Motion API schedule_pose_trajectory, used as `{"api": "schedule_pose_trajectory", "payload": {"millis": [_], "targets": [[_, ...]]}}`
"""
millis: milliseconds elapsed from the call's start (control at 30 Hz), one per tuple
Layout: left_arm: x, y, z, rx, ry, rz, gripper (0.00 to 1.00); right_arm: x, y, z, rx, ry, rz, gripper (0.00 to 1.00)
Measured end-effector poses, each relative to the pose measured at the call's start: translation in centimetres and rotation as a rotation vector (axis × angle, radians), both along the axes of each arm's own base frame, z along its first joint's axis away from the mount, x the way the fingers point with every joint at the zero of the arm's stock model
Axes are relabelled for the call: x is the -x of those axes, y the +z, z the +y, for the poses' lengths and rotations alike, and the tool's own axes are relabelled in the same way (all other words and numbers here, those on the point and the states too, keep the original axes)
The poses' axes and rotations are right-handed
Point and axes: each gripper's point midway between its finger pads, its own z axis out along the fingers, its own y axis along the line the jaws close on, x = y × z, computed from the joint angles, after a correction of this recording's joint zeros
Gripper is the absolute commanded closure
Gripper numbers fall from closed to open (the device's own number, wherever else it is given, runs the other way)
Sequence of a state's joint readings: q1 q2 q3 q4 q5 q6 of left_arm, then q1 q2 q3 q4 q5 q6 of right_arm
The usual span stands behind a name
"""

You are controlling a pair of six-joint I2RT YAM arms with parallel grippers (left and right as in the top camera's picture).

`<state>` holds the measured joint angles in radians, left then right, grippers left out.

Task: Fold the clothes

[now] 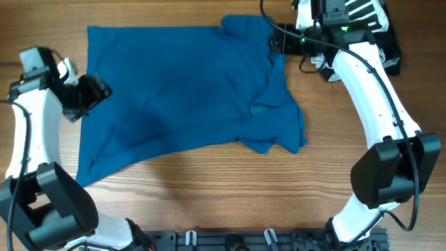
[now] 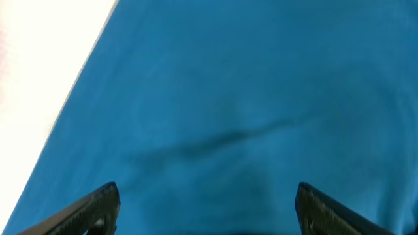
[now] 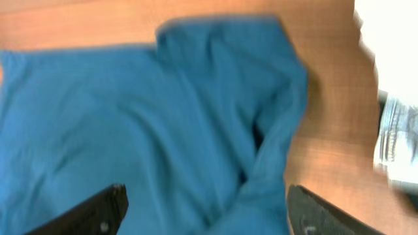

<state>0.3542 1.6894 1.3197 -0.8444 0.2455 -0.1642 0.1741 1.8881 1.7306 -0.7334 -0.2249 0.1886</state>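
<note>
Two arms flank the clothes, a deep-blue, T-shirt-like garment that lies mostly flat on the wooden surface. Its left part is smooth, while its right side is bunched into wrinkles, with a folded flap near the lower right corner. The left claw sits at the garment's left edge, about halfway down, pointing in over the cloth. In its wrist view both fingers stand wide apart at the bottom corners, with blue fabric and one shallow dark crease between and beyond them, and a pale strip of bare table at the upper left. Whether the tips touch the cloth cannot be told. The right claw is at the garment's far right corner, beside the rumpled sleeve. Its wrist view is blurred, but the two fingers are clearly spread, with folded blue cloth lying below the gap and bare wood to the right. Behind the right arm, at the far right corner of the surface, lies a white black-striped garment, with a dark piece of cloth just beside it.
</note>
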Motion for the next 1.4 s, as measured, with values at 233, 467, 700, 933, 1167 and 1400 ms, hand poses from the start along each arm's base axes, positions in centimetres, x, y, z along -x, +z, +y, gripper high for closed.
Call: {"api": "schedule_pose_trajectory", "payload": {"millis": [233,467,700,933,1167,1400], "targets": [[-8.6,7.6,-1.6,-0.185,-0.115,-0.358,0.14,-4.3,1.3,1.9,0.070,0.082,-0.226,0.14],[-6.5,5.9,-1.8,-0.166,-0.115,-0.246,0.14,5.5,-7.5,1.4,0.102,0.137,0.312,0.22],[-5.6,5.2,-1.9,-0.158,-0.114,-0.198,0.12,11.2,-12.0,6.3,0.181,0.247,0.439,0.11],[-4.8,4.6,-1.7,-0.165,-0.111,-0.156,0.13,11.5,-15.4,5.6,0.260,0.049,0.435,0.27],[-4.5,4.5,-1.7,-0.166,-0.113,-0.145,0.13,10.6,-16.2,5.4,0.235,-0.048,0.405,0.38],[-3.8,4.0,-1.8,-0.164,-0.112,-0.108,0.13,9.1,-16.2,5.6,0.219,-0.085,0.343,0.59]]}}
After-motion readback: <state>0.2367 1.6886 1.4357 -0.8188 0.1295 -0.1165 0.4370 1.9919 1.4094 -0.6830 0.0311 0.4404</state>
